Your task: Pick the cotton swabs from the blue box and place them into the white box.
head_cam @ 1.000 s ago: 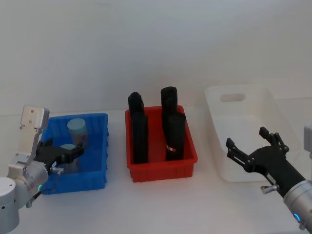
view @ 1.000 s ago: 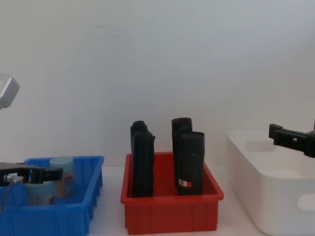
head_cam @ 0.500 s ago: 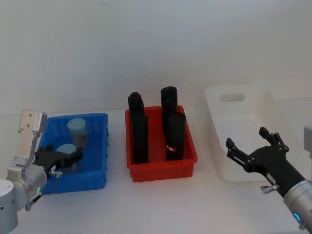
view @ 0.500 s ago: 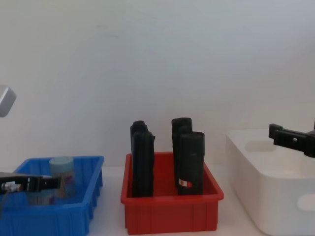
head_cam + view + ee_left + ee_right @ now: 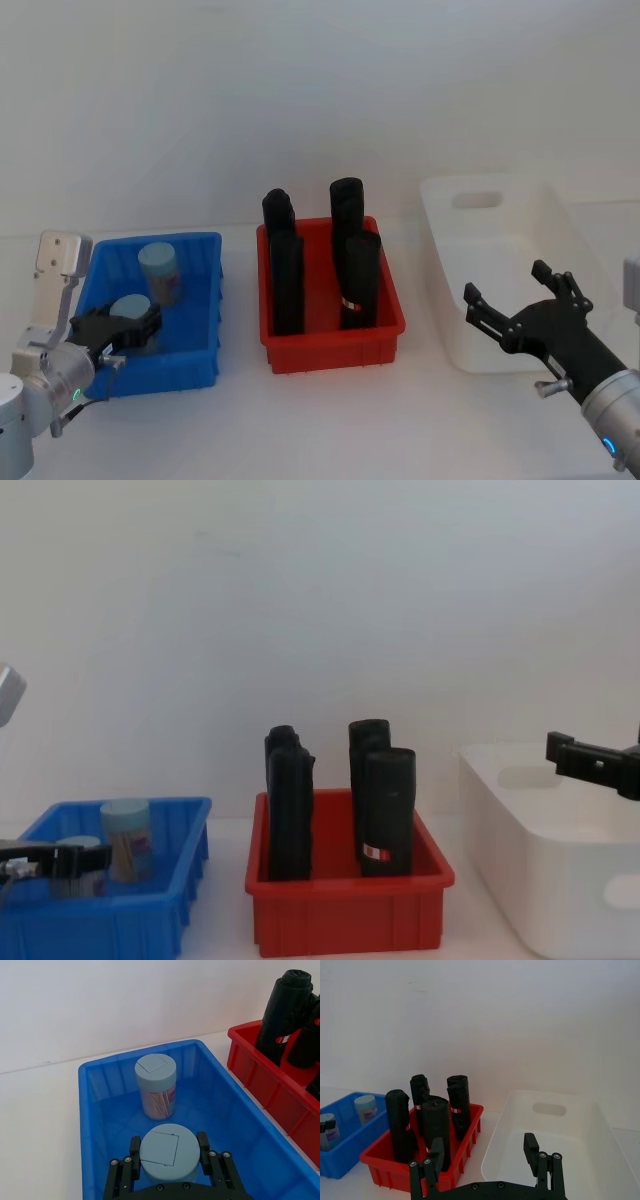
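Observation:
The blue box (image 5: 203,300) sits at the left and holds two cotton swab jars with pale blue lids. The far jar (image 5: 160,271) (image 5: 156,1085) stands free. My left gripper (image 5: 122,328) (image 5: 168,1146) is low inside the box, closing on the near jar (image 5: 131,308) (image 5: 167,1156), one finger at each side of its lid. In the chest view the left gripper (image 5: 62,861) is level with this jar (image 5: 76,846). My right gripper (image 5: 505,282) (image 5: 483,1141) hangs open and empty at the front of the white box (image 5: 440,200) (image 5: 510,1105), which stands at the right.
Between the two boxes a red bin (image 5: 330,350) (image 5: 350,910) holds several tall black upright objects (image 5: 347,215). It stands close beside the blue box. Bare white table lies in front of all three containers.
My left gripper has sunk lower into the blue box and drawn back slightly, settling around the near jar. The right arm has not moved.

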You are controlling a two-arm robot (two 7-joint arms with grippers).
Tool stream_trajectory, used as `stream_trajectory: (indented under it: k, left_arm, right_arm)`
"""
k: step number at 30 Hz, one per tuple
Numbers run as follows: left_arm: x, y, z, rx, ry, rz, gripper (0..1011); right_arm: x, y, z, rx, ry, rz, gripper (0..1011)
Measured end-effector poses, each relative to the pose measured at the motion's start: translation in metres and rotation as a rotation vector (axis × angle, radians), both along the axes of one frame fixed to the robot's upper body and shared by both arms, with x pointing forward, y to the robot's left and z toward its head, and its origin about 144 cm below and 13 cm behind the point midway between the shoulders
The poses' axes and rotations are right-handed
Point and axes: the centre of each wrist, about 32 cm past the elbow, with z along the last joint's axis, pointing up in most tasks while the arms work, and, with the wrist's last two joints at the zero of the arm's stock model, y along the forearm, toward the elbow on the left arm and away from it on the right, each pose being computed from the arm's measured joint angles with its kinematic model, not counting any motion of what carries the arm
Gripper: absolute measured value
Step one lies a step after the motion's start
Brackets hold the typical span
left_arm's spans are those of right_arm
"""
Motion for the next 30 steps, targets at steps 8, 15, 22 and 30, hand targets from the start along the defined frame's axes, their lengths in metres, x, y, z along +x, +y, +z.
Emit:
stream_trajectory:
  k: [8, 15, 22, 30]
  left_arm:
    - [-0.002, 0.000, 0.004, 0.006, -0.016, -0.014, 669]
    - [-0.006, -0.004, 0.020, 0.038, -0.064, -0.054, 668]
    - [-0.009, -0.011, 0.042, 0.069, -0.112, -0.111, 669]
    - [-0.014, -0.019, 0.065, 0.089, -0.153, -0.189, 669]
  right_arm:
    - [0.000, 0.000, 0.000, 0.000, 0.000, 0.000, 1002]
    - [0.000, 0.000, 0.000, 0.000, 0.000, 0.000, 1002]
    - [0.000, 0.000, 0.000, 0.000, 0.000, 0.000, 1002]
    - [0.000, 0.000, 0.000, 0.000, 0.000, 0.000, 1002]
